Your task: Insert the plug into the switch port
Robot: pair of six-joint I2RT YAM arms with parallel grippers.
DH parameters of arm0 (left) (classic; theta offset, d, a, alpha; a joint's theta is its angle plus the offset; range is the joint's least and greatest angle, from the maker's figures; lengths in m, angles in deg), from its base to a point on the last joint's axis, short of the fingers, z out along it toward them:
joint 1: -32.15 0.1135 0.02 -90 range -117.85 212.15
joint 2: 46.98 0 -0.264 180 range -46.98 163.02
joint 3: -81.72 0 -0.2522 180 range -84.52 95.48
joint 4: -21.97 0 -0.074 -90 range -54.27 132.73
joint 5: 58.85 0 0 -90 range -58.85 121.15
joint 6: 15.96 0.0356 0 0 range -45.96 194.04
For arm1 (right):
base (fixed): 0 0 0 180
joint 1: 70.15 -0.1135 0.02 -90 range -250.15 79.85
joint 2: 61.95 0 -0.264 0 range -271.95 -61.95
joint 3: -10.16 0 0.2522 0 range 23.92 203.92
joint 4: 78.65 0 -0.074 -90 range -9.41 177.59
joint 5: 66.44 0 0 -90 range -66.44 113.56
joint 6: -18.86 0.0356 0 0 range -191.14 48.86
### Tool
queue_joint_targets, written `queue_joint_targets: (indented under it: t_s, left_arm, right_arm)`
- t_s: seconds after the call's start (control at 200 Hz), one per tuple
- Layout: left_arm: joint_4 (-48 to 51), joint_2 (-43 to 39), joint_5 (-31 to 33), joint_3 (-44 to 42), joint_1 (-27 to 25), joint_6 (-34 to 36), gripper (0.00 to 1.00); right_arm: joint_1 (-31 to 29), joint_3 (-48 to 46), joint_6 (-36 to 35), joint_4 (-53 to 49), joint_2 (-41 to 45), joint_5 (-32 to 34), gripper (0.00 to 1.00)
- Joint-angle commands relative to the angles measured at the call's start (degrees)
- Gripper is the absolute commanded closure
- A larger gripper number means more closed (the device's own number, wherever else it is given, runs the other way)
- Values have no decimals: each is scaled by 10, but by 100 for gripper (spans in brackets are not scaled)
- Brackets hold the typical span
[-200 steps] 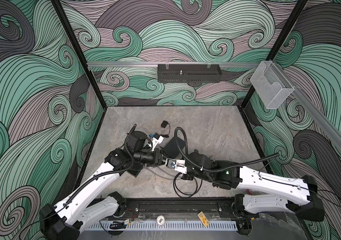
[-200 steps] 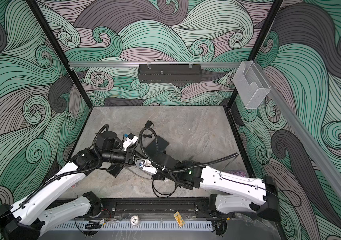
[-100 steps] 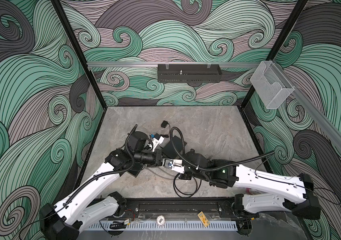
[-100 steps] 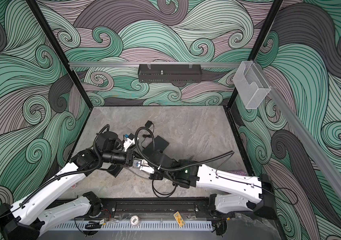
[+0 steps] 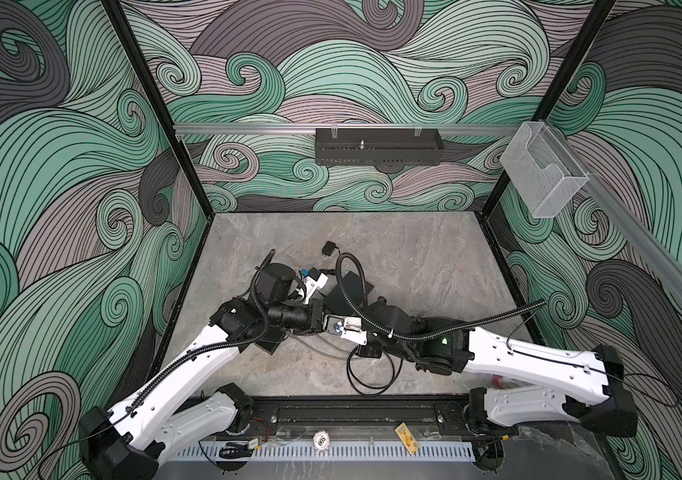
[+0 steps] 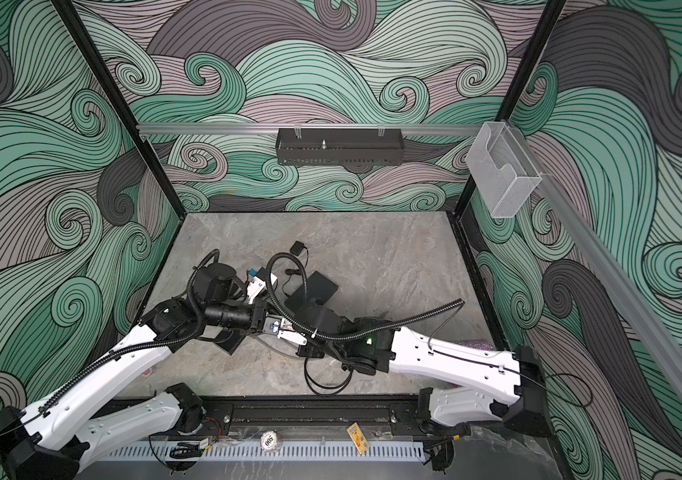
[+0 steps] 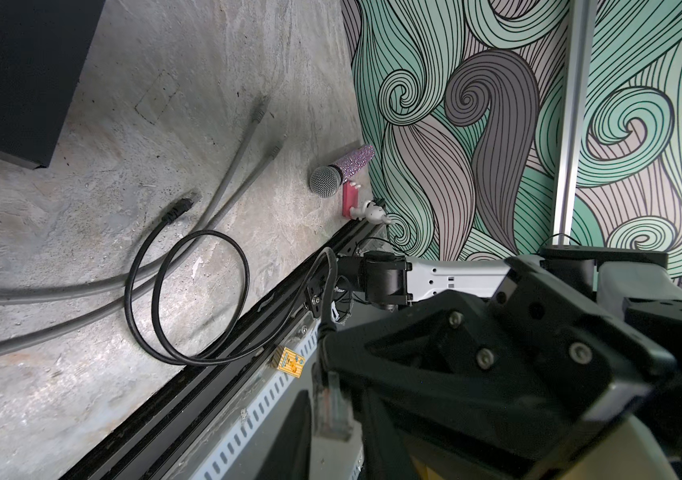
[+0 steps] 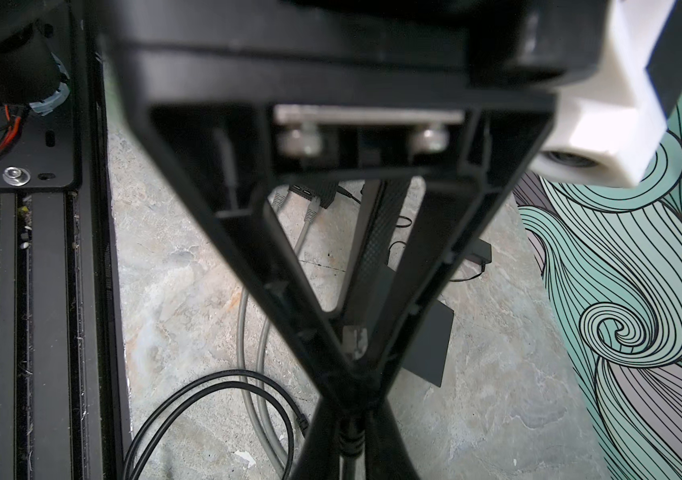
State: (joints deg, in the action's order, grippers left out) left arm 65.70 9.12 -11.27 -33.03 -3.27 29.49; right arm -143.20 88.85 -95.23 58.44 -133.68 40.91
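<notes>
Passing the plug [image 7: 331, 411] between tools looks to be your step in hand, not yet the insertion; it hangs above the table where both wrists meet, apart from the switch [image 8: 324, 193]; your right gripper [image 8: 352, 374] is pinched tight on it at the end of the black cable [image 7: 245, 270]; whether your left gripper [image 5: 329, 325] has closed on it you cannot tell. Next you need one firm hold with the plug's nose free, squared to an empty port beside the grey cables [image 8: 242, 332]. Both arms reach inward, well above the table, meeting nose to nose.
</notes>
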Motion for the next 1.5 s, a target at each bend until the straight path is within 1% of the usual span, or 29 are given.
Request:
queue_joint_targets:
  t_s: [0.0,0.035,0.095,0.21,0.24,0.25,0.255,0.29,0.335,0.385,0.425,0.515,0.57,0.65,0.771,0.841,0.891,0.936,1.016,1.091,1.236,1.361,1.496]
  left_arm:
    - [7,-8,-4,15,-5,6,80]
    - [7,-8,-3,14,-5,6,81]
    - [6,-9,-5,13,-4,6,87]
    - [6,-10,-6,13,-5,8,88]
    - [6,-10,-5,13,-4,11,88]
    - [7,-10,-5,13,-4,12,88]
    - [7,-10,-5,14,-5,14,88]
    - [11,-10,-3,15,-4,20,88]
    - [15,-9,-1,18,-5,34,88]
    - [14,-10,-1,19,-4,63,88]
    - [13,-12,0,21,-5,101,88]
    - [30,-12,-12,38,-4,218,88]
    - [49,-11,-12,51,-4,283,89]
    - [72,-6,-13,69,-5,368,94]
    - [77,-6,-32,78,-5,476,96]
    - [61,-18,-53,67,-4,535,96]
    - [44,-31,-79,51,-5,579,96]
    - [17,-47,-86,34,-5,596,96]
    - [-29,-70,-85,8,-6,603,97]
    - [-46,-77,-87,-2,-6,613,99]
    - [-43,-68,-102,1,-8,625,100]
    - [-45,-56,-128,4,-9,625,100]
    - [-49,-46,-146,1,-13,628,100]
  right_arm:
    - [-2,18,7,-1,-3,5,93]
    - [-3,18,6,-2,-3,3,93]
    - [-2,19,8,-1,-4,3,93]
    - [-2,19,9,-1,-3,5,92]
    - [-2,18,9,-2,-2,5,88]
    - [-2,18,9,-2,-2,5,84]
    - [-2,18,9,-2,-2,6,84]
    - [-2,16,8,-1,0,5,72]
    - [-2,12,6,-1,6,2,65]
    - [-2,6,2,-5,17,-10,61]
    - [-2,-1,-3,-13,31,-30,59]
    - [-1,-36,-11,-20,83,-83,54]
    - [8,-55,-1,-22,117,-115,51]
    - [49,-58,36,-44,154,-184,51]
    - [117,-56,80,-81,182,-308,52]
    - [131,-53,91,-96,186,-371,52]
    - [131,-49,95,-104,184,-401,52]
    - [131,-44,99,-111,179,-418,52]
    - [132,-35,111,-113,165,-436,53]
    - [132,-25,115,-112,149,-449,53]
    - [132,-18,114,-104,135,-405,58]
    - [133,-17,110,-92,131,-383,63]
    - [133,-21,111,-68,134,-371,64]
